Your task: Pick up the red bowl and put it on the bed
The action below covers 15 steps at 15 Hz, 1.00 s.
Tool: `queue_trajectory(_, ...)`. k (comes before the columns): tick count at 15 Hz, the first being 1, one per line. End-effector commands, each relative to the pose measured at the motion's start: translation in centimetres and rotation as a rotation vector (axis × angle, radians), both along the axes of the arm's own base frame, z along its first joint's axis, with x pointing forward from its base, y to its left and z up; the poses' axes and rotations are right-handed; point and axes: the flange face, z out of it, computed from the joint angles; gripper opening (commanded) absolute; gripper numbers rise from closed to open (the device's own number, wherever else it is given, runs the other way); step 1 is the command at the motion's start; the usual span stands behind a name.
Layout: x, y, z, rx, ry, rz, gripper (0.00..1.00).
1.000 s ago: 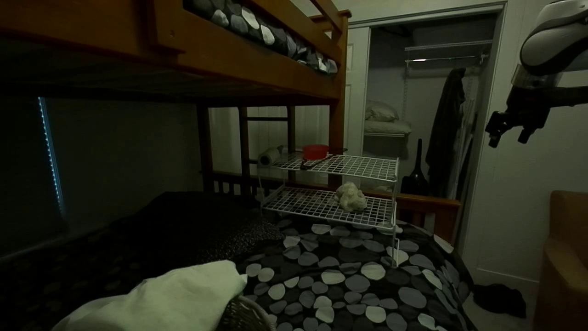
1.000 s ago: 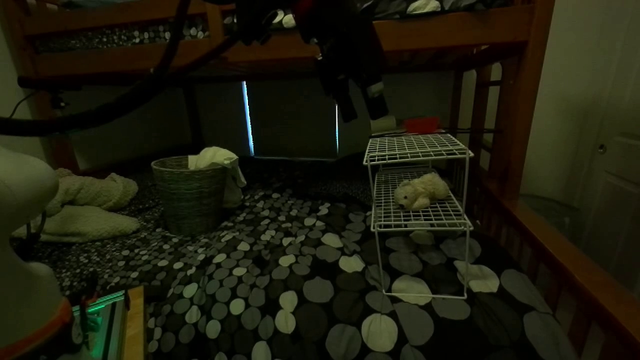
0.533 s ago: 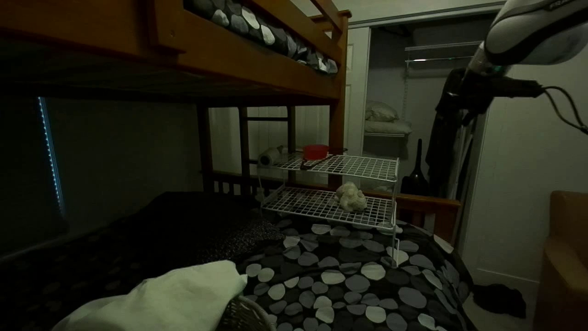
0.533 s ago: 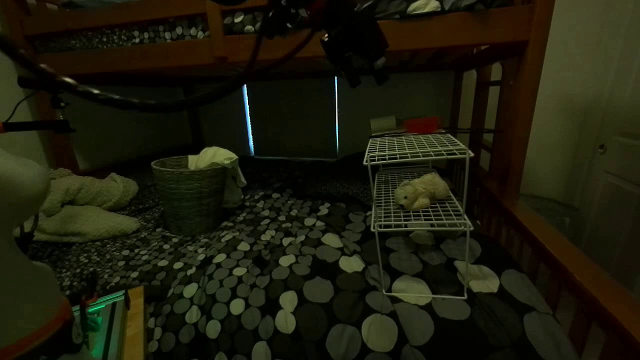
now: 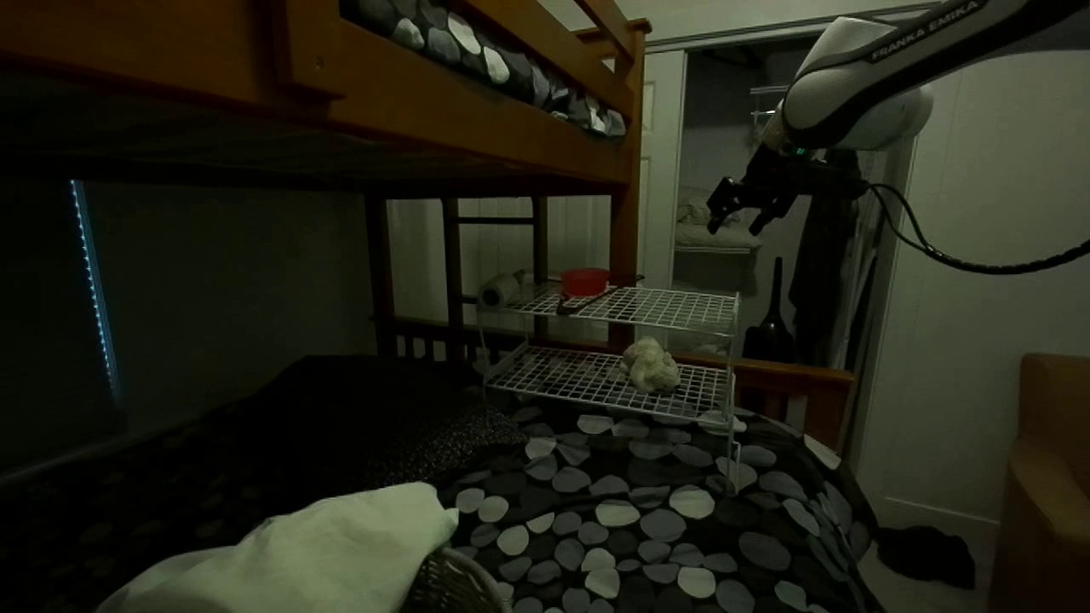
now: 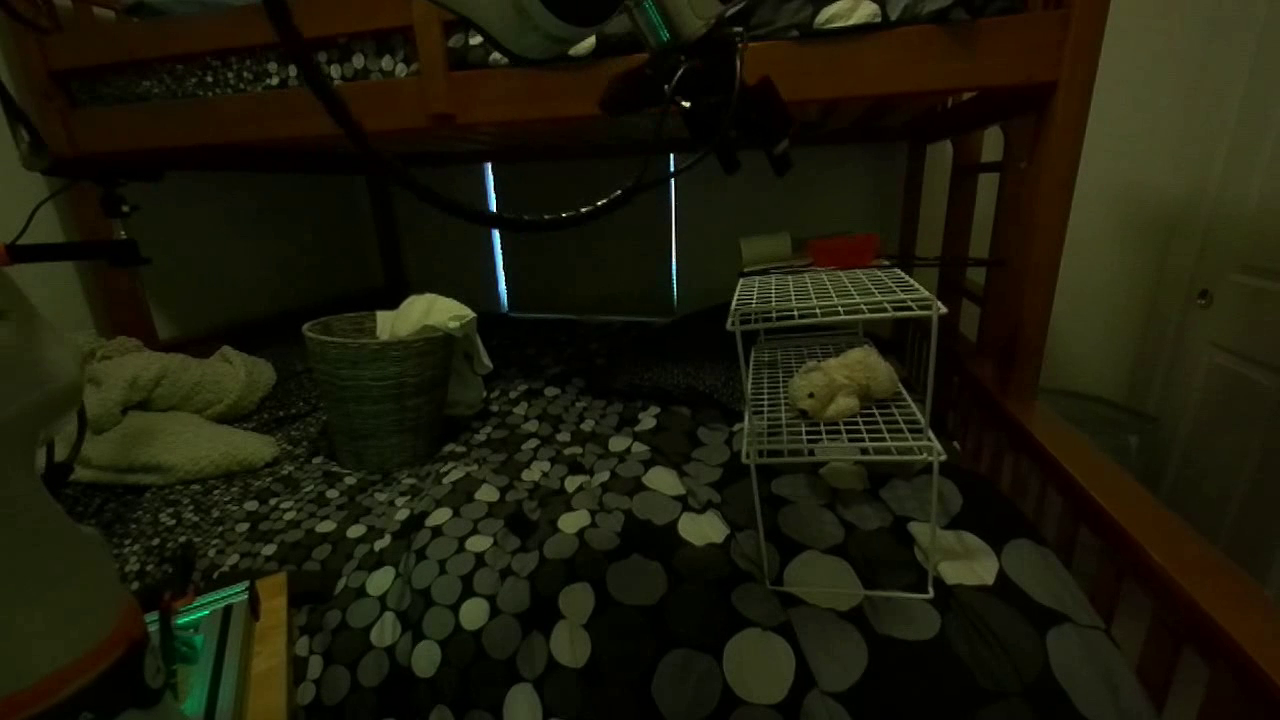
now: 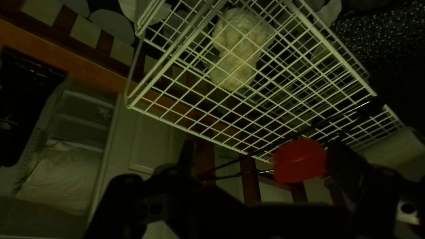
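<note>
The small red bowl (image 5: 585,282) sits at the back of the top shelf of the white wire rack (image 5: 673,308), which stands on the bed (image 5: 617,512). It also shows in an exterior view (image 6: 844,250) and in the wrist view (image 7: 298,161). My gripper (image 5: 734,228) is open and empty, above the rack and apart from the bowl. It also shows dark under the upper bunk rail in an exterior view (image 6: 755,165). In the wrist view my gripper (image 7: 260,149) has its fingers spread wide, with the bowl beyond them, nearer the right finger (image 7: 345,162).
A pale roll (image 5: 500,290) and a thin dark rod lie beside the bowl. A plush bear (image 6: 842,384) lies on the rack's lower shelf. A wicker basket (image 6: 380,400) with cloth and a cream blanket (image 6: 180,445) are on the bed. The upper bunk rail (image 5: 485,119) hangs above.
My gripper has moved in from the side toward the rack. It has moved higher in an exterior view, and the arm now reaches further into view. The bowl has not moved.
</note>
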Motion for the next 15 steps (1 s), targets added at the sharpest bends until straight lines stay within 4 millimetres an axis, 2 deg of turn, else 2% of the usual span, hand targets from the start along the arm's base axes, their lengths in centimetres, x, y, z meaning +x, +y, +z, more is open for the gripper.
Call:
queue_trajectory(1,0.2,-0.1,0.1,0.0,-0.001,-0.001,1.0)
queue_trajectory(3,-0.5,0.0,0.9,0.04,-0.006,-0.042,1.0)
queue_trajectory(5,0.9,-0.3,-0.3,0.047,-0.002,-0.166,1.0)
queue_trajectory(8,4.7,-1.2,-3.8,0.103,0.041,-0.237,1.0)
queue_trajectory(12,10.6,-2.7,-8.3,0.227,0.121,-0.192,1.0)
queue_trajectory(14,13.5,-3.6,-10.1,0.294,0.137,-0.121,1.0)
queue_trajectory(15,14.2,-4.8,-9.9,0.311,0.142,-0.083,1.0)
